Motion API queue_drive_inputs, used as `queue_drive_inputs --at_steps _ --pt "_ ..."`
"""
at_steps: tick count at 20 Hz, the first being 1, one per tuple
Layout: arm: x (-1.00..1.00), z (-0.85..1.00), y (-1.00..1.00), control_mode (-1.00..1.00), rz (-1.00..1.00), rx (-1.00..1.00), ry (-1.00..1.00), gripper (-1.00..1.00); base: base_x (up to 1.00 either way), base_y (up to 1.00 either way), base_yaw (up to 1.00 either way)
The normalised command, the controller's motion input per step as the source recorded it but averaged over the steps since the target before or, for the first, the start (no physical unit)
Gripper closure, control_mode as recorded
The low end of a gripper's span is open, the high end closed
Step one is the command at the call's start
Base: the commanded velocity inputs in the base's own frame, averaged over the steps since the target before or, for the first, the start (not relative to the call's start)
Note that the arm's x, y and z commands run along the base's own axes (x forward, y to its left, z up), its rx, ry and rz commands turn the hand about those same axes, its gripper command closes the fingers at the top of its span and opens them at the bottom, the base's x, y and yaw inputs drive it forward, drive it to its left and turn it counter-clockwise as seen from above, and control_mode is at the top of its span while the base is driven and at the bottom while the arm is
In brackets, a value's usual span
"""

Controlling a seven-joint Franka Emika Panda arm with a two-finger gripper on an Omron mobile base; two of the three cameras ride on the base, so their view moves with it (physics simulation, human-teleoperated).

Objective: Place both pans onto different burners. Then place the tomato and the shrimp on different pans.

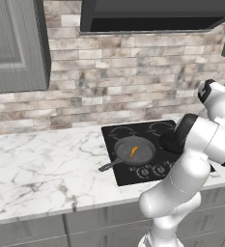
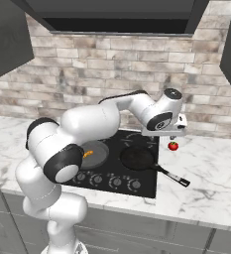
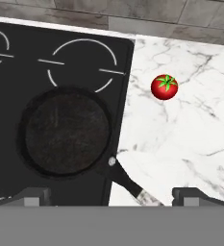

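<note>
1. Both pans are on the cooktop [image 2: 137,171]: grey skillet [image 1: 133,151] on the front-left burner, black pan [image 3: 65,132] on the front-right one. Pan part looks done (different burners, as far as the rings can be read under them).
2. Shrimp [image 1: 134,151] lies inside the grey skillet, roughly centred; the right base view shows it too, half hidden behind the arm. That half of the food step looks done.
3. Tomato [image 3: 164,87] is not placed yet. It sits on the white marble counter [image 3: 190,144] just right of the cooktop edge, level with the rear-right burner [image 3: 82,65], apart from the black pan.
4. Black pan is empty, its long handle [image 3: 128,182] pointing off the cooktop over the counter toward the front right (free for the tomato).
5. End effector [image 3: 108,197] hangs above the right side of the cooktop, looking down at the black pan and the tomato. Its finger tips sit far apart at the bottom of the hand view, so it reads as spread wide, nothing between them.
6. Left to do, by my read: move over to the tomato, come down, grasp it, carry it across and drop it in the black pan. Roughly three quarters done.
7. Risk (a guess): the tomato is round and could roll on contact.
</note>
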Motion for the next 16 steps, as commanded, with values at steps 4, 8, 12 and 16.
queue_drive_inputs --at_steps 4,8,12,16 --pt "0.01 0.00 -0.03 -1.00 0.00 -0.10 -0.06 -1.00 0.00 0.00 0.00" --pt "0.00 -0.05 0.00 -1.00 0.00 -0.10 -0.03 -1.00 0.00 0.00 0.00" --pt "0.10 -0.32 0.00 -1.00 0.00 -0.02 -0.08 -1.00 0.00 0.00 0.00" --pt "0.16 -0.23 0.00 -1.00 0.00 0.03 -0.13 -1.00 0.00 0.00 0.00"
